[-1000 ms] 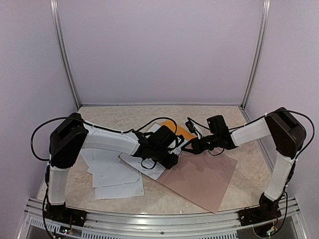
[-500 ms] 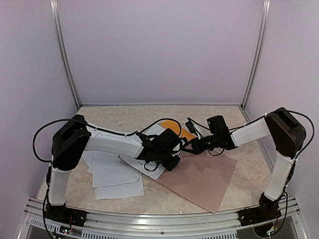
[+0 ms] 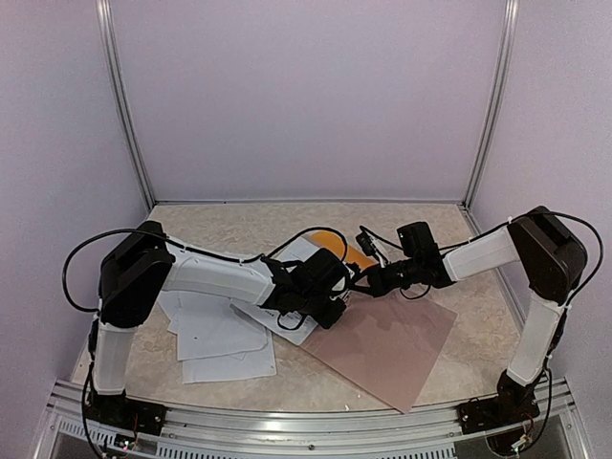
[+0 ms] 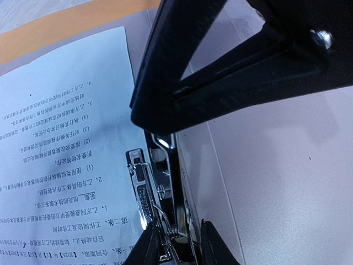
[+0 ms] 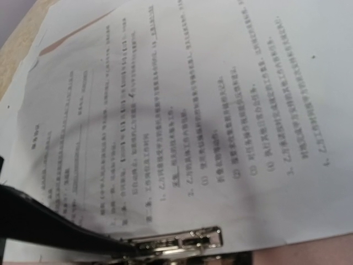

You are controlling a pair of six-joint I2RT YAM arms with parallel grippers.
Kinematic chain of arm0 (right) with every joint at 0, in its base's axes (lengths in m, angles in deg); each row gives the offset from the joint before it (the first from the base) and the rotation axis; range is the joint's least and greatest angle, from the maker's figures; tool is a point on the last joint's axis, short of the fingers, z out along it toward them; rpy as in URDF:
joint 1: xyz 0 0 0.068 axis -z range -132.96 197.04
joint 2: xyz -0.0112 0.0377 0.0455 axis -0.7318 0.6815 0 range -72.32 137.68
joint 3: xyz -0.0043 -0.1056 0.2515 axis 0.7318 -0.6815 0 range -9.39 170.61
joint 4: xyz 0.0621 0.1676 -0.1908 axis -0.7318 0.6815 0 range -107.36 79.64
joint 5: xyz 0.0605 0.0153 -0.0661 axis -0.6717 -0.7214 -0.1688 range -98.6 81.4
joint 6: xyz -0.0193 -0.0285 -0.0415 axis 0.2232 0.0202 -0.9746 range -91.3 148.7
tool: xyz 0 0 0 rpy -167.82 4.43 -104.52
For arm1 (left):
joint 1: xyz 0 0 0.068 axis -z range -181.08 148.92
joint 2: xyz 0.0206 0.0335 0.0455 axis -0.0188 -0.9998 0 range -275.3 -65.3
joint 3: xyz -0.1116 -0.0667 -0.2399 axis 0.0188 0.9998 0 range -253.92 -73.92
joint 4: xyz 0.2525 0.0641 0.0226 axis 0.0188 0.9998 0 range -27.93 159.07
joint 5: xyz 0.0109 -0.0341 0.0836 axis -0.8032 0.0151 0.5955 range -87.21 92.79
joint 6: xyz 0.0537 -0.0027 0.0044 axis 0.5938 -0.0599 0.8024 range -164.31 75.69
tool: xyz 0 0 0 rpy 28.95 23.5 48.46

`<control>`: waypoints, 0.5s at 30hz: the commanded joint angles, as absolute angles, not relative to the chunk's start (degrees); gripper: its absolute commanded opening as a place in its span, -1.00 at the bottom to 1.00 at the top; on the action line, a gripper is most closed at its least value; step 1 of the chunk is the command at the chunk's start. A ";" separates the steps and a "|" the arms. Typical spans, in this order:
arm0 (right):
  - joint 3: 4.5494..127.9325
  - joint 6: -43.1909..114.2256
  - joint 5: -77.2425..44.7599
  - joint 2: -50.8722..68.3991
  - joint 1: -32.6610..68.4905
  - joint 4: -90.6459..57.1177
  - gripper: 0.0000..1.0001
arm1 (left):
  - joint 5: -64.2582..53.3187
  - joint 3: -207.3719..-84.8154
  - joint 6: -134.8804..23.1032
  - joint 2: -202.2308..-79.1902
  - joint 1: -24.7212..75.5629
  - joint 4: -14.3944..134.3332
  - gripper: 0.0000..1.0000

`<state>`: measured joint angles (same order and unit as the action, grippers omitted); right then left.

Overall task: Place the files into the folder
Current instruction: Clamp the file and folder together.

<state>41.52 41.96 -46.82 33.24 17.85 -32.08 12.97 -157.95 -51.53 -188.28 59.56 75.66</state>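
— Where the grippers meet in the top view, what is made out?
— Little. The folder (image 3: 356, 254) is partly covered by a sheet (image 3: 296, 333) and the left gripper (image 3: 333, 314); an orange part and its open pinkish cover are seen. More files (image 3: 225, 337) are spread to its left.
— And by the wrist views?
— The clip (image 4: 144, 190) is shown between the left fingers (image 4: 144, 251), which are narrowly apart; a grip cannot be confirmed. The right gripper (image 3: 366, 282) is closed, and anything pinched is hidden.

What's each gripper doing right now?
Left gripper: around the metal clip; grip cannot be told.
Right gripper: closed, nothing seen held.
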 commanded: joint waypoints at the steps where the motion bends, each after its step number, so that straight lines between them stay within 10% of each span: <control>1: 40.09 41.14 -44.03 35.73 18.18 -26.80 -1.00 | 13.38 -154.39 -52.72 -188.84 59.70 78.44 -0.51; 15: 40.59 40.85 -43.93 37.17 18.14 -26.59 -1.00 | 14.01 -152.31 -53.18 -187.71 58.70 77.64 -0.39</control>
